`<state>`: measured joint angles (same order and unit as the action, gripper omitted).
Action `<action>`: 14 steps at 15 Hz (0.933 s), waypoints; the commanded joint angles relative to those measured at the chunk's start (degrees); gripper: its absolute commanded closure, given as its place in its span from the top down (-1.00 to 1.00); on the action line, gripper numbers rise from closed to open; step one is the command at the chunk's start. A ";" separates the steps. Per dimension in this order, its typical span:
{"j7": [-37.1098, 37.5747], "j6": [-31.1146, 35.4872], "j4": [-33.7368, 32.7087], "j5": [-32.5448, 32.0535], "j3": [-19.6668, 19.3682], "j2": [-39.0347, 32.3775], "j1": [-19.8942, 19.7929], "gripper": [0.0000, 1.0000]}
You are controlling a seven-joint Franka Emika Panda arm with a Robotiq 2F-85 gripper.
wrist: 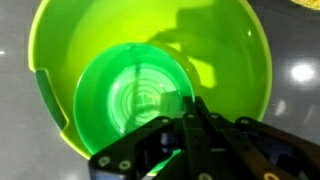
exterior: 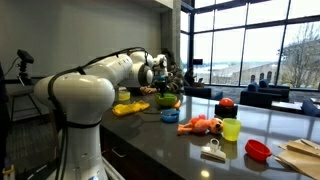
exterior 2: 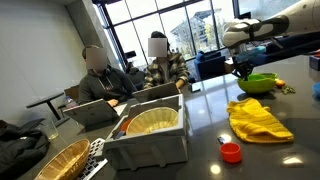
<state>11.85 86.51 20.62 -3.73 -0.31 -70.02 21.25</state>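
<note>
Fingers (wrist: 196, 118), drawn narrow on the rim of a smaller green bowl, hanging over green bowl (wrist: 100, 40) on desk (exterior 2: 200, 130) beside yellow cloth (exterior 2: 258, 120): best kept centred, clear of its rim.

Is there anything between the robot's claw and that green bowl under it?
A smaller green bowl shows. In the wrist view the gripper hangs right over the green bowl, whose inside holds that smaller one.
</note>
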 commanded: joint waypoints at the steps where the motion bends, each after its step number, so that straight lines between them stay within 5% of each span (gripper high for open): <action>1: -1.33 0.49 0.33 -0.61 -0.32 1.34 0.11 -0.98; 14: -5.82 -0.65 0.51 -4.47 -1.99 5.03 1.63 -0.98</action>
<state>8.28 87.39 20.59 -6.33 -0.75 -67.47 21.77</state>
